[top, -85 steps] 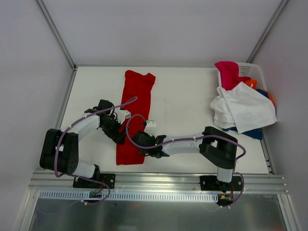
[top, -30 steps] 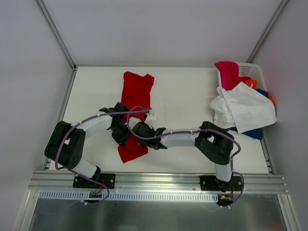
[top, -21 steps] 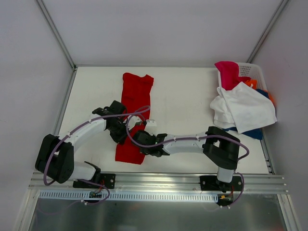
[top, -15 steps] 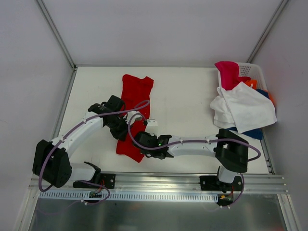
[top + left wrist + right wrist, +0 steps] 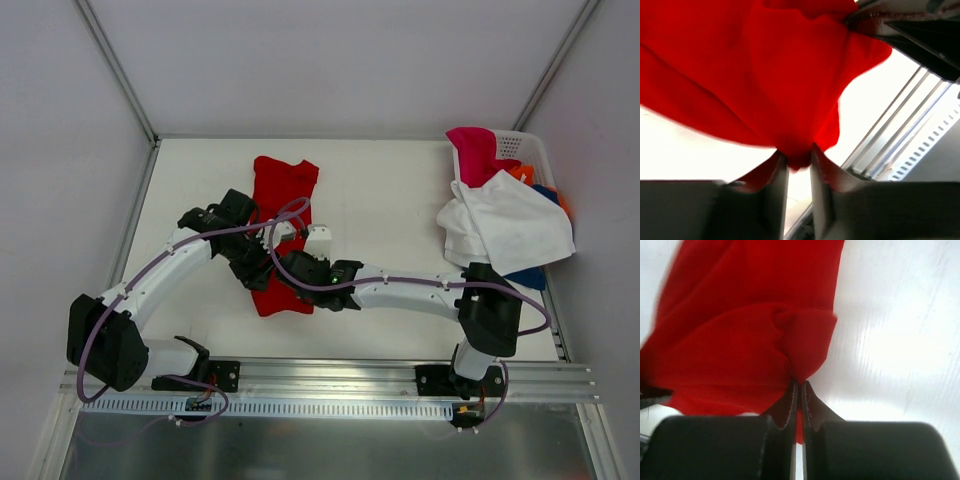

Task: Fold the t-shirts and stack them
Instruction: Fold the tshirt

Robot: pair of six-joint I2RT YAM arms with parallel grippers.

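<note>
White counter (image 5: 400, 200) underneath, red t-shirt (image 5: 283, 185) lying along its left half, near end bunched up and lifted. Right jaws pinched tight on that end; left jaws narrow, a red fold caught between them!

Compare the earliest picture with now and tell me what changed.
The left gripper and right gripper, each now pinching the near end of the red t-shirt, carried that end away from the arm bases toward the far end. The shirt looks shorter, its near part doubled over. Both arms stretched further out. The basket and the white t-shirt draped over it stayed put.
</note>
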